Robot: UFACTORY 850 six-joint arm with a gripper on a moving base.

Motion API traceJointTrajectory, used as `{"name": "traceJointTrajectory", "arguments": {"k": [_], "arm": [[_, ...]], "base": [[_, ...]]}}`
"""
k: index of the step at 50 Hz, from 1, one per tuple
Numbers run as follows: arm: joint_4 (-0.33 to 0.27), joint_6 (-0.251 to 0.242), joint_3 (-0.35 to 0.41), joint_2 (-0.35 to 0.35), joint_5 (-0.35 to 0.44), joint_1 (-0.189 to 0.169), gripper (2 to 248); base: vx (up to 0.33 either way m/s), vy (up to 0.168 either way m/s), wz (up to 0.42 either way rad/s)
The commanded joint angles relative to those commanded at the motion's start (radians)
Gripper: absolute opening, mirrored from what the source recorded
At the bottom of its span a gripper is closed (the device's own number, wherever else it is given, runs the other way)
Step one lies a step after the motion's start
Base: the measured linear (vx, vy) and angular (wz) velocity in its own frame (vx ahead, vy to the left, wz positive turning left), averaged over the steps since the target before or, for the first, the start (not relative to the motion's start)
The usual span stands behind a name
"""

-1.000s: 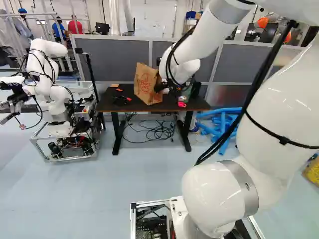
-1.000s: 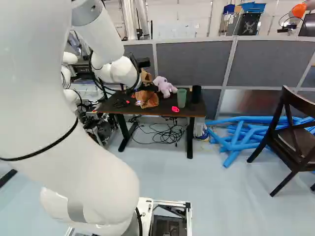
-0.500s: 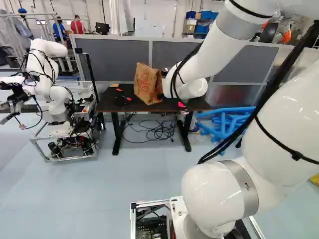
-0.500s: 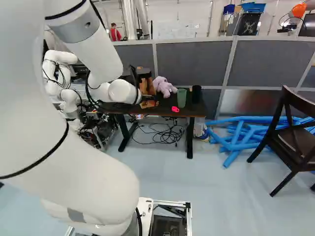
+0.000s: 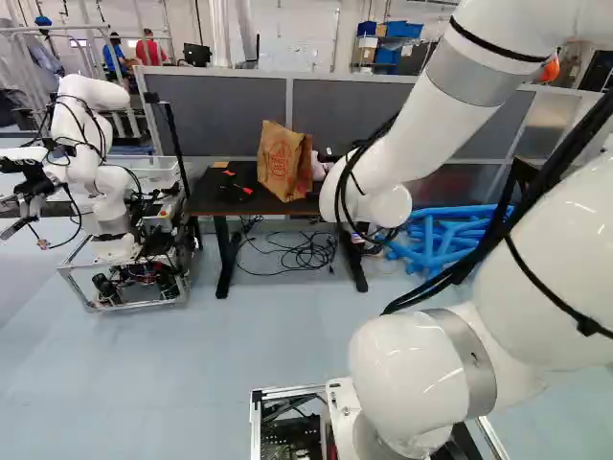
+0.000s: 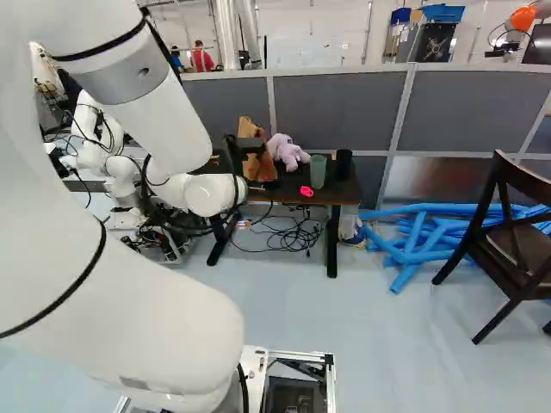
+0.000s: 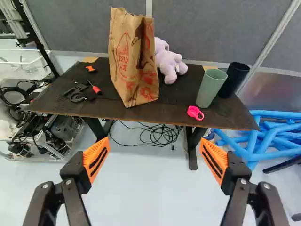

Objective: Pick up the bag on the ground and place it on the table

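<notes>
Backed away from the surface (image 7: 174, 108) over the last second, a white robot arm (image 5: 412, 125) leaves behind a brown paper bag (image 7: 127, 77), its place unchanged, while the base holds its ground. The bag stands upright near the front edge, just beside a lilac plush toy (image 7: 169, 63) (a bystander, by all appearances). The jaws are released, their orange pads (image 7: 89, 155) spread wide with nothing between them.

The placing looks finished; what remains, by all signs, is a clean retreat. The chief hazard is the bag's perch: with a bottom corner close to the front edge, a nudge from a returning jaw could tip it or send it to the floor (image 5: 239, 355). Thin paper would likely give way at a light touch, and if the load inside sits unevenly, the bag could slump without one. Loose cables (image 5: 356, 163) along the arm pose a second risk, since a sideways swing near the surface could let them catch the green cup (image 7: 210, 89) or the black cup (image 7: 233, 80) by its side. Lower down, an arm dropped too far while turning could strike the surface's edge and jolt everything on it.
</notes>
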Motion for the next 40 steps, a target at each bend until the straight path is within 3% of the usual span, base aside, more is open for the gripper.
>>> {"name": "traceJointTrajectory", "arguments": {"k": [40], "arm": [[-0.006,0.033,0.157,0.06,0.193,-0.012,247]], "base": [[0.0,0.0,0.0]]}}
